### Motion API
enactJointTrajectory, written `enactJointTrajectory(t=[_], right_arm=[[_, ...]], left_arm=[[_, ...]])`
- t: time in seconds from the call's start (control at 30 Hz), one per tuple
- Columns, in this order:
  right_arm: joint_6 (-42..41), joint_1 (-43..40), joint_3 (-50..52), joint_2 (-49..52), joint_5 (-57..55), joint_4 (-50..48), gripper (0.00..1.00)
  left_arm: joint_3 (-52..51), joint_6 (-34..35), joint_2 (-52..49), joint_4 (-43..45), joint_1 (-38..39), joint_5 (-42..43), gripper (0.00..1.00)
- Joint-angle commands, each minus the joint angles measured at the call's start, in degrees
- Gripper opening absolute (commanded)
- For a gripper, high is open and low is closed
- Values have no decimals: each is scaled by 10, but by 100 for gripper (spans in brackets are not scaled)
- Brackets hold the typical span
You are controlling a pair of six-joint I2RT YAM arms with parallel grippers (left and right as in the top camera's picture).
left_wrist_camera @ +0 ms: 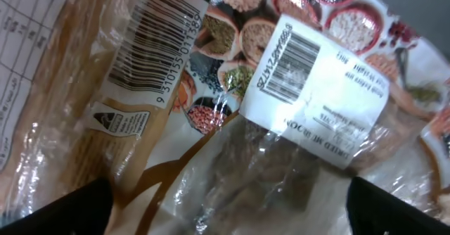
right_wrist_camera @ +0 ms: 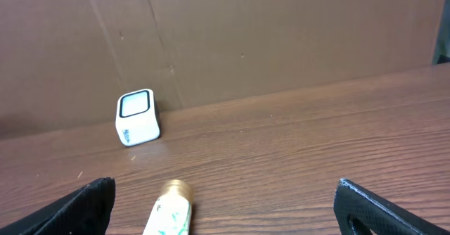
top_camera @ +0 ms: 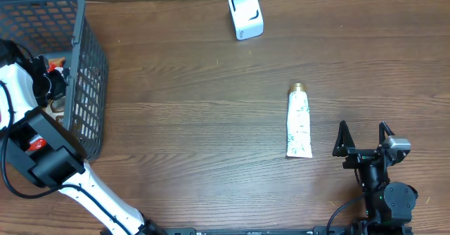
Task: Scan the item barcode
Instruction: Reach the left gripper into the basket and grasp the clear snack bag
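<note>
The left tool (left_wrist_camera: 225, 207) hangs inside the grey mesh basket (top_camera: 91, 66) at the upper left of the overhead frame. Its fingers are spread apart over a clear-wrapped food package (left_wrist_camera: 232, 31) bearing a white barcode label (left_wrist_camera: 320, 87), and they grip nothing. The right tool (top_camera: 364, 138) sits at the lower right above the desk (top_camera: 183, 136), jaws wide and empty. Just left of it lies a white floral tube (top_camera: 299, 124), gold cap pointing up-frame. The white barcode scanner (top_camera: 245, 15) stands at top centre.

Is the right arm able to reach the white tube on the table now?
Probably yes: the right gripper stands open close beside the white tube, and nothing lies between them.
</note>
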State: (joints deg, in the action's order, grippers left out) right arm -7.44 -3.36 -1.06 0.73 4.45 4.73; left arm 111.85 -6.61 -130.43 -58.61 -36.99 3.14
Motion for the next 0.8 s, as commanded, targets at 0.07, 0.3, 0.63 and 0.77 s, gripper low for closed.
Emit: enactJointTrajectory(t=[0.07,0.3,0.63,0.77], right_arm=[[2,-2,6,-5,-3,-3,100],[2,-2,6,-5,-3,-3,100],[2,-2,6,-5,-3,-3,100],[2,-2,6,-5,-3,-3,100]], left_arm=[[-6,-11,-49,-8,13,12,59],[-7,-11,-50,-11,14,14,35],[15,-9,-38,-28,14,14,4],[84,-4,-27,-66,13,14,4]])
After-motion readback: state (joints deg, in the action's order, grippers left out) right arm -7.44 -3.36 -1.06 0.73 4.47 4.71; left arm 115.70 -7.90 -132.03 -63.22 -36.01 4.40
